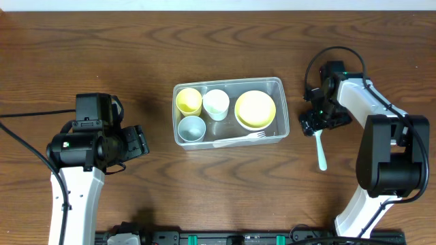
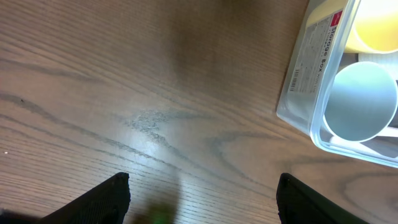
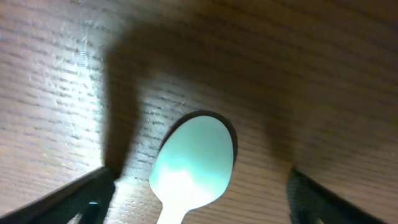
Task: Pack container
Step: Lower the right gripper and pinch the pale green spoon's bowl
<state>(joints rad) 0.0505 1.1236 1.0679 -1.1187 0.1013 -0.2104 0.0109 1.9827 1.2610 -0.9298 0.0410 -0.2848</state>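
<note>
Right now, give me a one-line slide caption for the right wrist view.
Right gripper, jaws open, poised over the bowl of a pale spoon lying on the wooden table.

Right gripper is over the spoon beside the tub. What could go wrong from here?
1. The spoon lies flat on the table, with the right gripper open astride its rounded bowl end; closing there may skid or flip it.
2. The container already holds three cups, a yellow bowl and a fork, so the spoon may catch on them.
</note>
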